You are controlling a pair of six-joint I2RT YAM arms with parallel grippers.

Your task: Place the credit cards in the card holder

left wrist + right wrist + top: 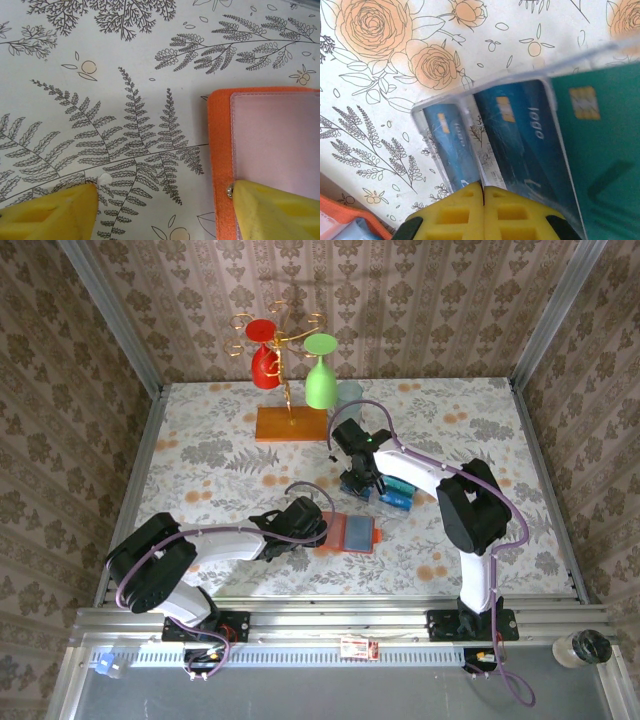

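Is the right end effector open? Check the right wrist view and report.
No. The right end effector has its yellow fingers pressed together with no gap, just in front of the clear rack.

I'm driving a left arm (228,538) and right arm (420,467) of white links with bulky black joints, each trailing a looping purple cable (366,403). The left fingers (272,212) and right fingers (465,215) are yellow, the right ones moulded with square recesses.
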